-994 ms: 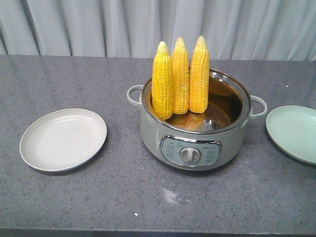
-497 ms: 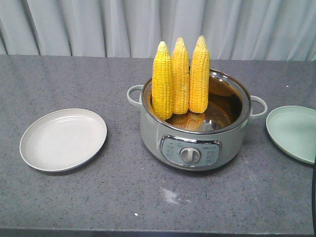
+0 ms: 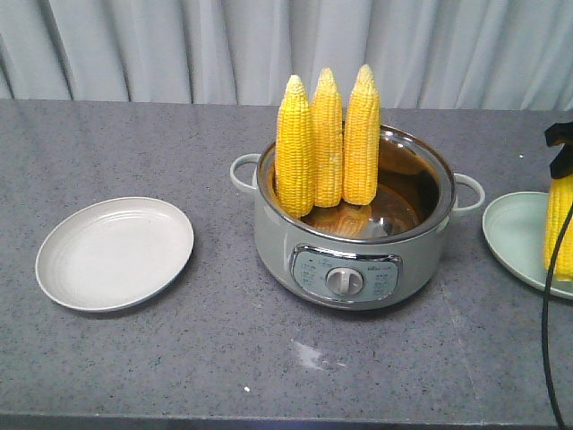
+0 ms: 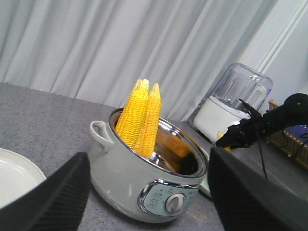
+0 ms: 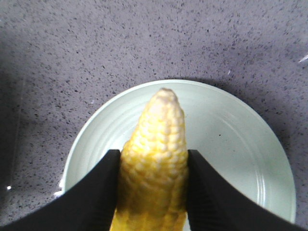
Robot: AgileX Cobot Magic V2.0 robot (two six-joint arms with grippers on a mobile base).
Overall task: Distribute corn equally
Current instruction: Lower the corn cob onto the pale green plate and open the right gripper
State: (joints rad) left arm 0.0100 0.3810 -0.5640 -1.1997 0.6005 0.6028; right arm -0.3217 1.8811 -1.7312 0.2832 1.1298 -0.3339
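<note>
Newly in at right edge of front view: right claw (image 3: 560,148), clamped on one cob (image 5: 155,134), tip pointing down over green plate (image 5: 231,130); contact with plate not clear. Half a second back, only a cable edge there. Left claw (image 4: 147,159) spread wide, empty, facing pot (image 3: 349,255). In pot, three cobs (image 3: 327,143) upright against rim. On bench (image 3: 269,358), white plate (image 3: 115,253) bare. Probably first share about to land, three more to split.

3 cobs (image 3: 327,143) are standing in the pot (image 3: 354,260), left plate (image 3: 115,253) lying beside it, 4th cob (image 3: 559,224) hanging over right plate (image 3: 517,231).
</note>
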